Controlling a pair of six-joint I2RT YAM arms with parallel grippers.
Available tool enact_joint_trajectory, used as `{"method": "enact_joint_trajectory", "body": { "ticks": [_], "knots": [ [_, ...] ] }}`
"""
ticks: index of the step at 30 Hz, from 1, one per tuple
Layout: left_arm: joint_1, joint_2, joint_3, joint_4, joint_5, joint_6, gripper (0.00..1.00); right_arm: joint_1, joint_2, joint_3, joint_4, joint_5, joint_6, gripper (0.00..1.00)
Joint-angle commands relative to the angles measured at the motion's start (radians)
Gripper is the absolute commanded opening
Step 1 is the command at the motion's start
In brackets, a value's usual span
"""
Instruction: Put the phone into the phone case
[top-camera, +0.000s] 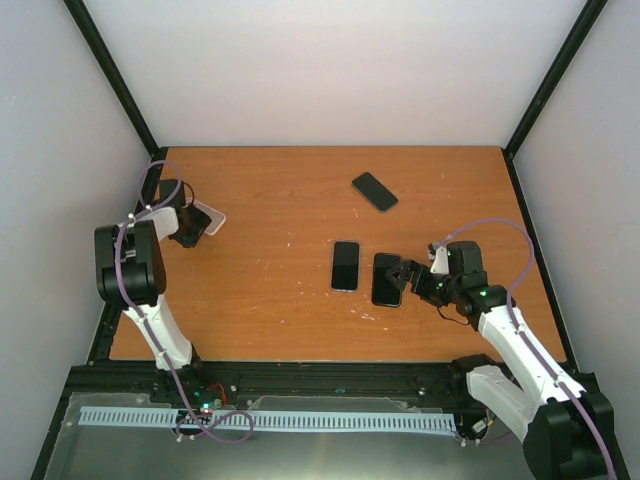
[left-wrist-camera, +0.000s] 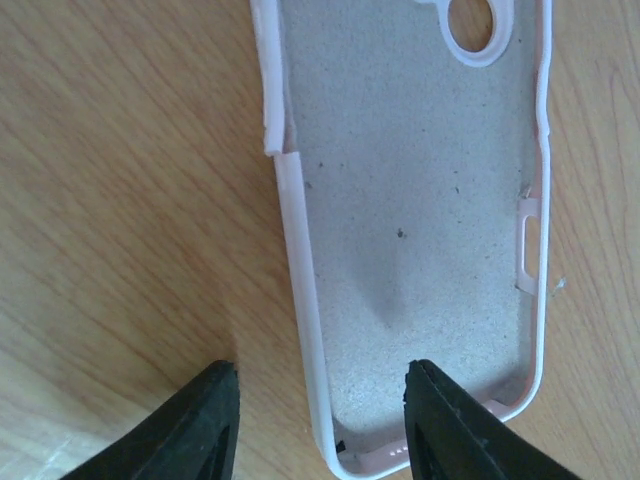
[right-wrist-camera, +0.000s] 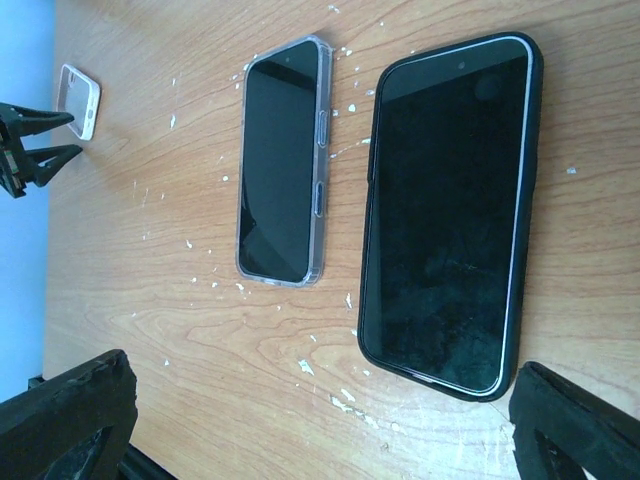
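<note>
The left gripper (left-wrist-camera: 320, 372) is part-open and closing, gripping nothing, its fingers (left-wrist-camera: 200, 430) straddling one side wall of the empty case (left-wrist-camera: 420, 230) by the table's (top-camera: 280, 200) left edge. The right gripper (right-wrist-camera: 322, 400) is hanging released over the black phone (right-wrist-camera: 450, 210), toward the near edge.

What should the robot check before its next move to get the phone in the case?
1. White case empty, inside facing up: ok.
2. Left claw straddles the case's side wall: ok.
3. Left claw shut on the case: not ok, it is open.
4. Right claw open beside the black-cased phone: ok.
5. Far phone bare, without a case: cannot tell.
</note>
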Motion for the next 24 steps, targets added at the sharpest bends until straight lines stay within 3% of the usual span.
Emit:
{"method": "enact_joint_trajectory", "body": {
  "ticks": [1, 14, 19, 24],
  "knots": [
    [0.004, 0.032, 0.042, 0.004, 0.012, 0.008, 0.44, -0.005, -0.024, -0.008, 0.008, -0.008, 0.012, 1.0],
    [0.004, 0.04, 0.04, -0.037, 0.026, 0.044, 0.26, -0.005, -0.079, 0.013, -0.009, -0.006, 0.012, 1.0],
    [0.005, -0.003, -0.015, -0.017, 0.086, 0.073, 0.02, -0.005, -0.112, 0.046, -0.015, 0.015, 0.016, 1.0],
    [-0.002, -0.12, -0.088, 0.004, 0.143, 0.139, 0.0, -0.005, -0.152, 0.06, -0.03, 0.132, 0.035, 1.0]
  ]
}}
